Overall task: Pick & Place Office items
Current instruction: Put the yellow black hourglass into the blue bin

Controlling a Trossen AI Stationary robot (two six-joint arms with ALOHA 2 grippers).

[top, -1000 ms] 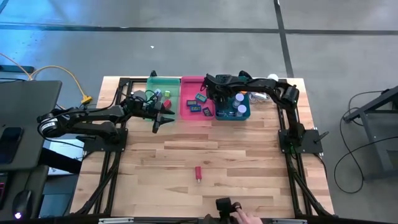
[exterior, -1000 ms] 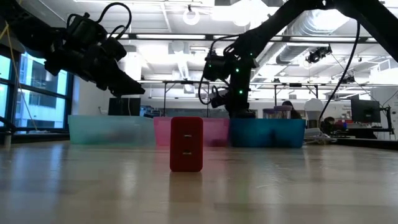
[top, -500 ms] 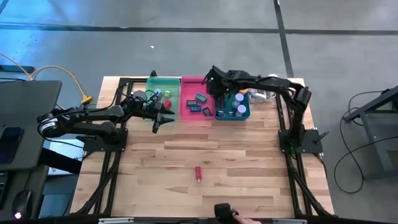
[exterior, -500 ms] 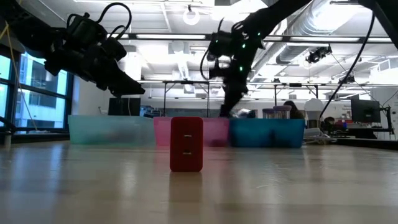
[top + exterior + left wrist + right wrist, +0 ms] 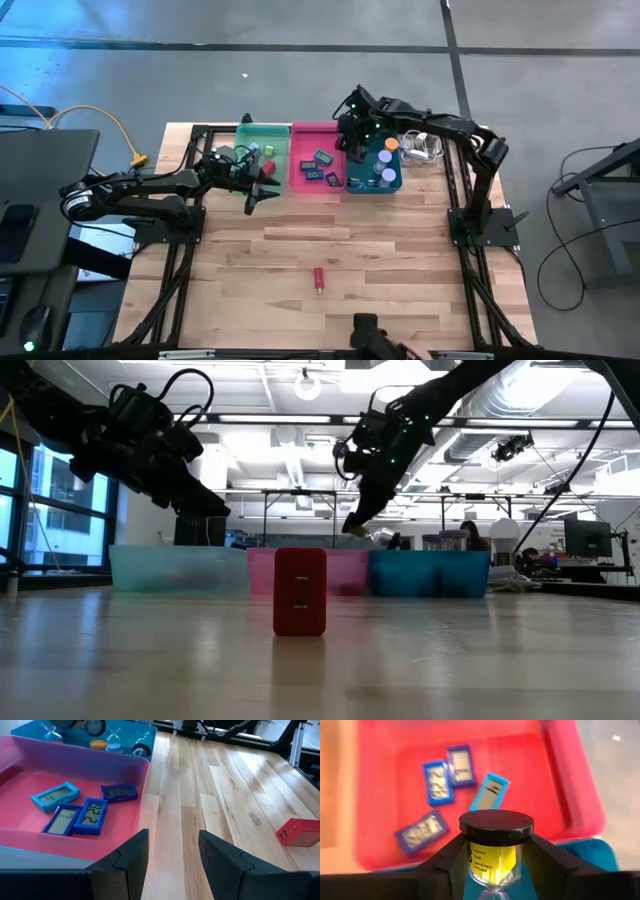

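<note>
**Right hand up with sand timer over pink/teal trays; red block alone mid-counter**

Left hand (image 5: 262, 187) parked at roughly 9 o'clock from counter centre, just beside near edge of green tray (image 5: 262, 140). Fingers (image 5: 125, 865) spread, nothing between them, only bare wood in the gap. Small items in green tray too tiny to identify.

Pink tray (image 5: 316, 165) next over at about 12 o'clock: four blue flat display units (image 5: 89, 815) lying loose on its floor, seen again from right wrist (image 5: 437, 782).

Red block (image 5: 318, 278) standing upright on counter (image 5: 400, 260) at about 6 o'clock from the trays, well apart from both arms; front face with two slots visible in low view (image 5: 300, 592).

Right hand (image 5: 358, 125) raised above the boundary of pink and teal trays, clear of tray rims in low view (image 5: 352, 525). Pinching a sand timer (image 5: 495, 852) with black cap and yellow fill, one finger on each side.

Teal tray (image 5: 375, 185) at 1 o'clock: more capped cylinders plus an orange one inside. White cabled object just beyond at 2 o'clock.
</note>
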